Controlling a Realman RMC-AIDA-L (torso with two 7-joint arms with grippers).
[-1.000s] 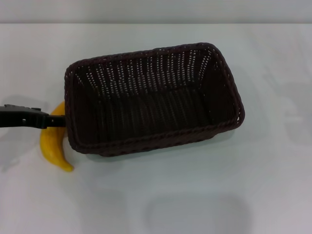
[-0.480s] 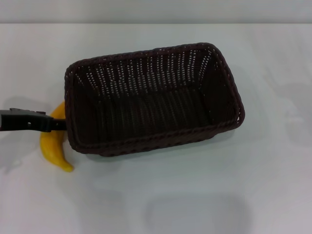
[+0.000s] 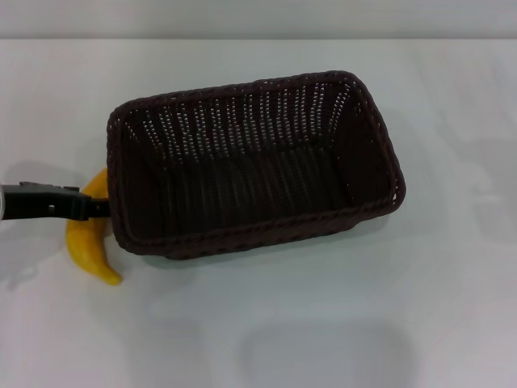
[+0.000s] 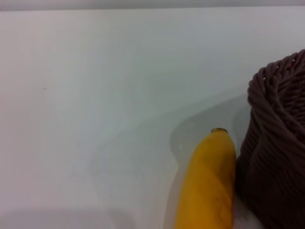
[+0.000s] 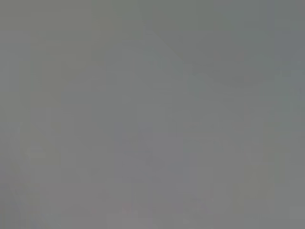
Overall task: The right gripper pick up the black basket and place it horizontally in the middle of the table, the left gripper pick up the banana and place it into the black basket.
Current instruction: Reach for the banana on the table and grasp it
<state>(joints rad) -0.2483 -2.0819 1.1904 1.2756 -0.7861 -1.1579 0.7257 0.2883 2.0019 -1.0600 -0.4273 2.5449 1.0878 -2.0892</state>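
The black basket point(image 3: 258, 236) stands lengthwise across the middle of the white table point(image 3: 388, 323), open side up and empty. The banana point(image 3: 87, 246) lies on the table against the basket's left end, with its upper part behind the rim. My left gripper point(image 3: 95, 208) reaches in from the left edge and crosses over the banana's middle, its tip close to the basket wall. The left wrist view shows the banana's end point(image 4: 209, 181) right beside the woven basket corner point(image 4: 279, 143). The right gripper is out of view, and its wrist view shows only flat grey.
A pale wall strip runs along the table's far edge point(image 3: 258, 36). Bare white tabletop lies in front of and to the right of the basket.
The left gripper has shifted slightly toward the table's near side and drawn back a little to the left. The banana and the basket have not moved.
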